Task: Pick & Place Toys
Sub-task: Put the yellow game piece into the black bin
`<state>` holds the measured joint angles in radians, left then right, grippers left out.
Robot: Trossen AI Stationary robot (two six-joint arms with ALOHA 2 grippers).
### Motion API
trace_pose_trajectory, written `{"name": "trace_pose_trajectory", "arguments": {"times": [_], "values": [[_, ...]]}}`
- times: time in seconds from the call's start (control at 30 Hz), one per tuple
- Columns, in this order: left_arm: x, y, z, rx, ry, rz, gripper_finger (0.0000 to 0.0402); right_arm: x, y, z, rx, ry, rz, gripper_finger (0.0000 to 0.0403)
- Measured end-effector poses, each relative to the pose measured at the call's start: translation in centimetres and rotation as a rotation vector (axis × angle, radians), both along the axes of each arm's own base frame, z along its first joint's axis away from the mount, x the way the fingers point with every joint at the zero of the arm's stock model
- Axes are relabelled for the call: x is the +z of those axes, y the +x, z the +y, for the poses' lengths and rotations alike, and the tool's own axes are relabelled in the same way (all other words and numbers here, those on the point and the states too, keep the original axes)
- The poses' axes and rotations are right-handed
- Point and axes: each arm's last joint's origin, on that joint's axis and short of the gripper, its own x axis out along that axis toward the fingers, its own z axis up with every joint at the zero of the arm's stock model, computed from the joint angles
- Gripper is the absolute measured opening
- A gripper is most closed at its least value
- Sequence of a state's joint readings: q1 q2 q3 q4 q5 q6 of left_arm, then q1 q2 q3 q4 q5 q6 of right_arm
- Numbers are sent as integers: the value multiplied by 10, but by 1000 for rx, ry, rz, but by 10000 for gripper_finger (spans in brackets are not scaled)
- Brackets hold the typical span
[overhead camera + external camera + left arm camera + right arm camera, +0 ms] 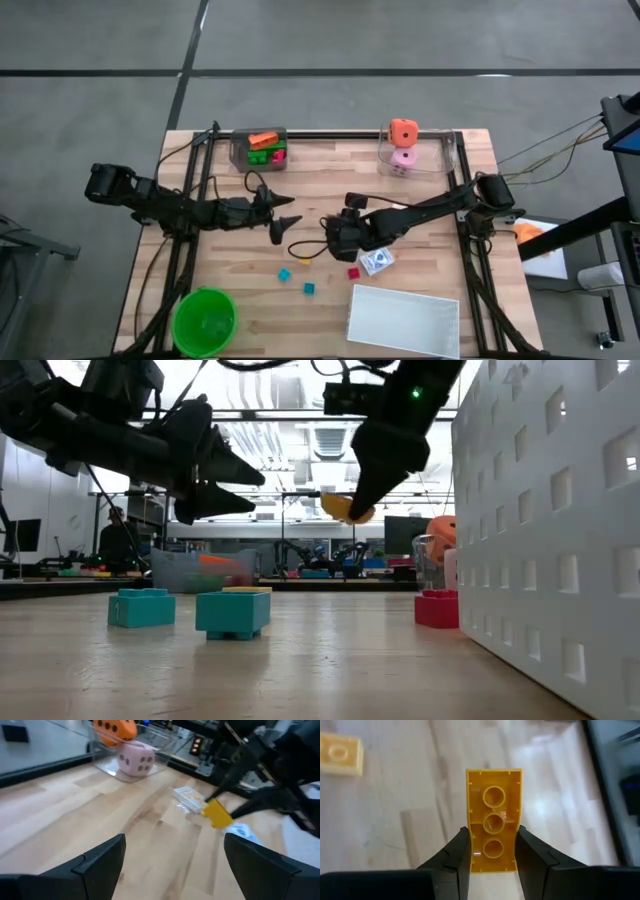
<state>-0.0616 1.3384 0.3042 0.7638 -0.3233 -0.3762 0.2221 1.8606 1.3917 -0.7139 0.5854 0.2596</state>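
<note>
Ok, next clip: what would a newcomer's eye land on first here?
The right end effector, near the table's middle, holds a yellow brick lifted off the wood. The left end effector hangs open just left of it. The bright green bowl sits at the near left corner.

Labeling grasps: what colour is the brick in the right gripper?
Yellow brick, clamped in the right gripper; right wrist view shows it best.

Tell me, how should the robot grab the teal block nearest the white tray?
From straight above, closing the jaws on two opposite flat sides of the teal block. It sits flat on the table with space around it. The open left gripper is free; the right gripper holds a yellow brick.
</note>
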Motion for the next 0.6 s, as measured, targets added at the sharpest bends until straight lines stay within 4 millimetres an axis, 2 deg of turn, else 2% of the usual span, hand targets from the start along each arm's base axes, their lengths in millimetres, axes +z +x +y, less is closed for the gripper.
{"name": "trace_pose_trajectory", "arguments": {"times": [0.2,0.37,0.6], "values": [[9,8,-3,-75,-118,-57,341,3,3,-1,-12,-79,-43,112],[17,20,-3,-71,-154,-87,341,4,5,-1,-5,-106,-65,112],[14,43,10,-67,-204,-63,341,4,5,-2,4,-138,-57,112]]}}
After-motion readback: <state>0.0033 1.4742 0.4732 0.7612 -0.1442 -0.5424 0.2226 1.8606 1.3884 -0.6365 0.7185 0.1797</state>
